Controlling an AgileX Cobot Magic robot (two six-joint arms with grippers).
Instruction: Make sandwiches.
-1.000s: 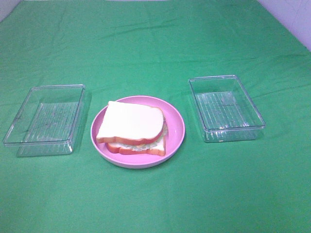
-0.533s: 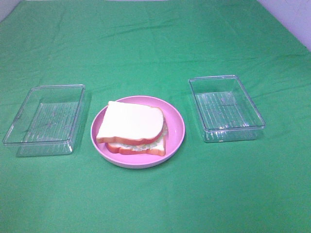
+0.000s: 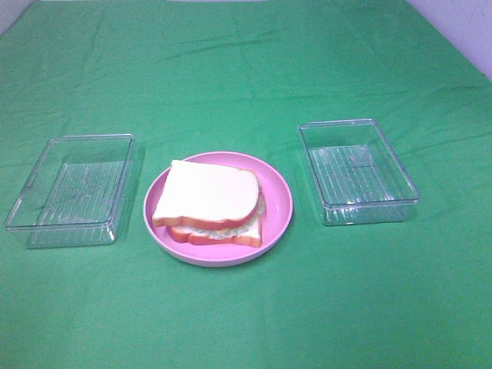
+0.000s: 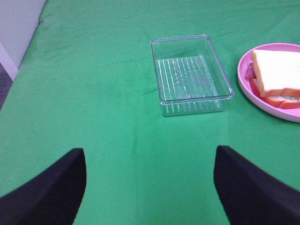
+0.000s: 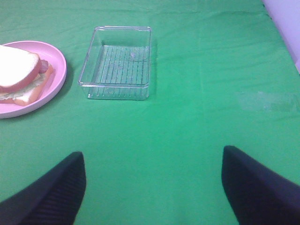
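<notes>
One sandwich (image 3: 207, 201) lies on the round pink plate (image 3: 278, 201) in the middle of the green cloth. It has a white top slice with orange-brown crust, pale green lettuce and a bottom slice. It also shows in the left wrist view (image 4: 277, 77) and in the right wrist view (image 5: 21, 73), where a pink-red strip pokes out. Neither gripper shows in the exterior high view. My left gripper (image 4: 150, 187) is open and empty, well back from the left tray. My right gripper (image 5: 152, 185) is open and empty, well back from the right tray.
An empty clear plastic tray (image 3: 73, 188) stands left of the plate; it also shows in the left wrist view (image 4: 190, 74). Another empty clear tray (image 3: 357, 171) stands right of the plate, also in the right wrist view (image 5: 118, 62). Green cloth covers the table.
</notes>
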